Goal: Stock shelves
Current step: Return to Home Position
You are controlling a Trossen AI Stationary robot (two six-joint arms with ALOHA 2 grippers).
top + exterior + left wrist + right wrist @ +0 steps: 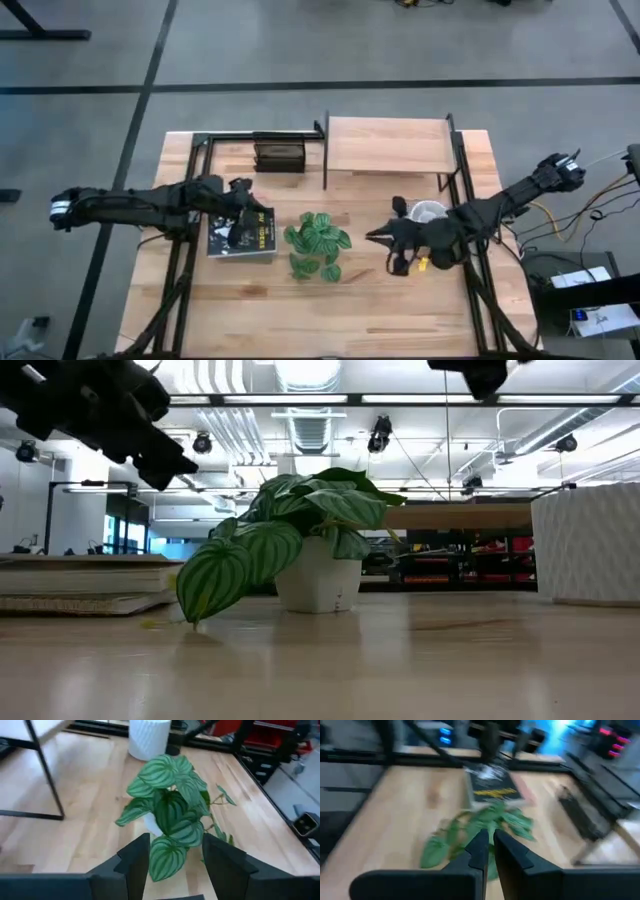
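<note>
Looking down, high view: the left gripper [243, 213] hangs over a stack of books [245, 240], jaws parted and holding nothing, and the potted plant [318, 243] stands just ahead of its fingertips. The right gripper [374, 237] points at the plant from the opposite side, jaws drawn together on nothing, with a white ribbed pot [428, 212] behind them beside the wrist. The shelves [388, 145] stand well beyond both pairs of jaws at the table's far edge, with a small dark rack [278, 153] beside them.

Low view: the left gripper hangs above the books, apart from the plant. The shelves' pale board shows behind the leaves.

Left wrist view: the plant sits ahead of the spread fingers, with the white ribbed pot beyond it and a black leg of the shelves off to one side.

Right wrist view, blurred: the fingers nearly touch, with the plant ahead of them and the books beyond.
</note>
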